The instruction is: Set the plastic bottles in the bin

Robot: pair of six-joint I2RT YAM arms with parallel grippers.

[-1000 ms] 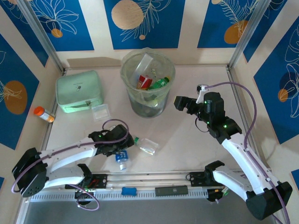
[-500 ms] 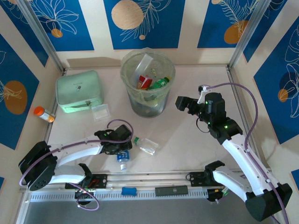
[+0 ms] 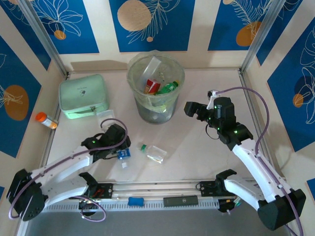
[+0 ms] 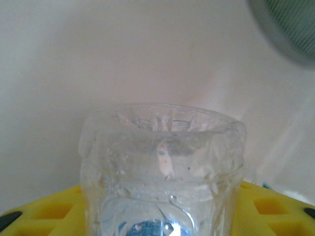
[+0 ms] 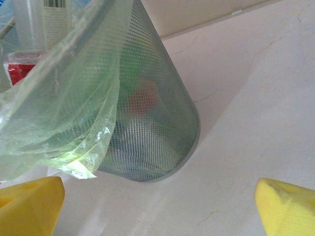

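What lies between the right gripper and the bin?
Just bare table separates the right gripper from the bin; the top external and right wrist views show it.

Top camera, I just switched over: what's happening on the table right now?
The left gripper is closed on a clear blue-labelled bottle near the front of the table; the left wrist view shows its base between the yellow fingers. A second clear bottle with a green cap lies on the table to its right. The right gripper hangs open beside the bin, holding nothing. The bin already holds several bottles, among them a red-labelled one and a green one.
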